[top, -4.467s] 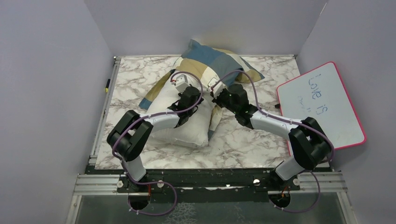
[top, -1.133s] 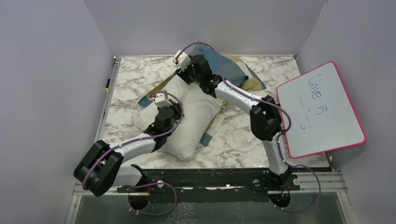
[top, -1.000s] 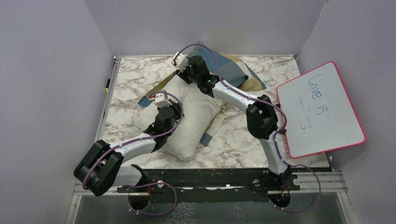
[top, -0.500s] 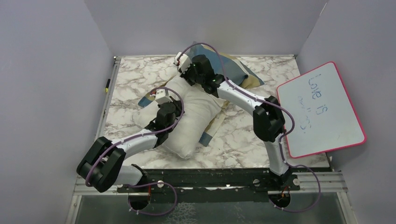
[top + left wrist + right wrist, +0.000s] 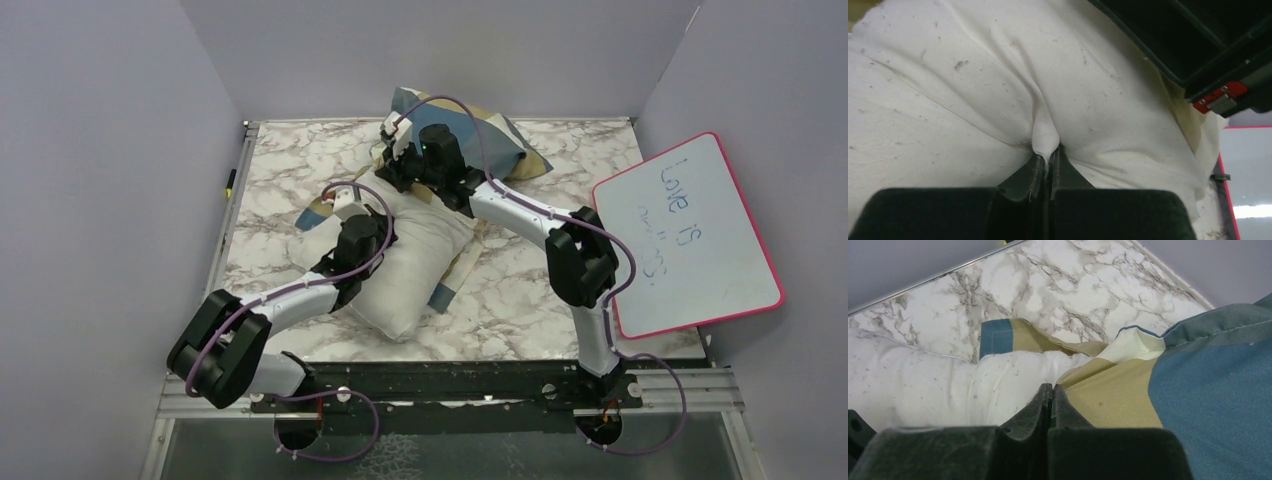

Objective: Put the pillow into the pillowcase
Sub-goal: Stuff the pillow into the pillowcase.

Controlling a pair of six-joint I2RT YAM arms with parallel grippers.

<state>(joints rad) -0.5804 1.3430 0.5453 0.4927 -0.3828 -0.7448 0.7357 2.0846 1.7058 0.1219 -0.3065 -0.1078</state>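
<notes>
The off-white pillow lies slanted on the marble table, its far end at the mouth of the blue, tan and cream pillowcase. My left gripper presses down on the pillow's middle. In the left wrist view that gripper is shut on a pinched fold of the pillow. My right gripper is at the pillowcase's open left edge. In the right wrist view it is shut where the tan edge of the pillowcase meets the pillow.
A pink-rimmed whiteboard leans at the right edge of the table. A small pen lies on the left rail. Grey walls close in the left, back and right sides. A flap of pillowcase sticks out under the pillow's near right side.
The right gripper closed at the pillowcase's edge and drew back towards the right, and the pillowcase rose and bunched with it. The left arm shifted slightly farther with the pillow.
</notes>
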